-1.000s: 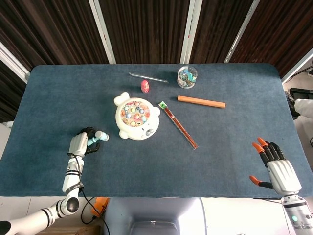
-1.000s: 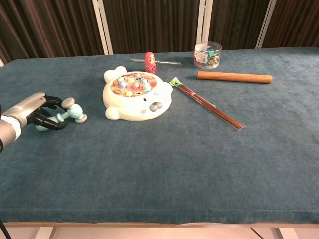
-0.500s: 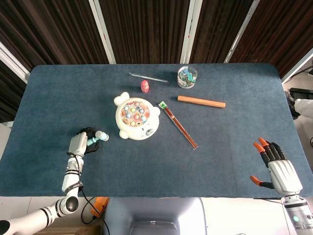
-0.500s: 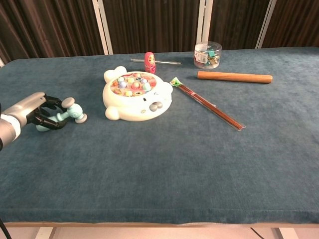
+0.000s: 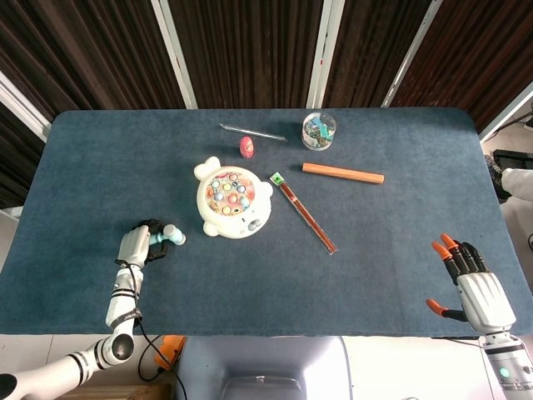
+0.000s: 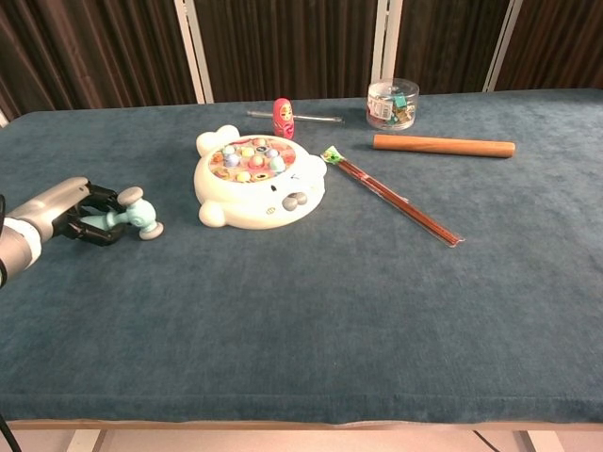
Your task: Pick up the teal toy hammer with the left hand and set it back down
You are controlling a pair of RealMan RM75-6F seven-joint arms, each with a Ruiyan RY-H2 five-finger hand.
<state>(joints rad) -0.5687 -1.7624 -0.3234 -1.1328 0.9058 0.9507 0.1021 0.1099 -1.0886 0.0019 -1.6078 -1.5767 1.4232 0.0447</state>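
Note:
The teal toy hammer [image 6: 132,216] is at the left of the table, its head [image 5: 173,236] pointing toward the white game board. My left hand [image 6: 64,209] grips its handle, with dark fingers curled around it, and appears again in the head view [image 5: 136,247]. I cannot tell whether the hammer touches the cloth. My right hand [image 5: 473,287] hovers at the near right edge of the table, fingers spread and holding nothing. The chest view does not show it.
A white bear-shaped game board [image 5: 233,200] lies just right of the hammer. Behind it are a small red doll [image 5: 246,147], a thin clear rod [image 5: 252,132], a clear jar of clips [image 5: 319,129], a wooden dowel [image 5: 342,173] and a red stick packet [image 5: 305,213].
My left hand has drawn back slightly toward the near edge with the hammer, whose handle end now sits deeper in the fingers. The right hand has not moved.

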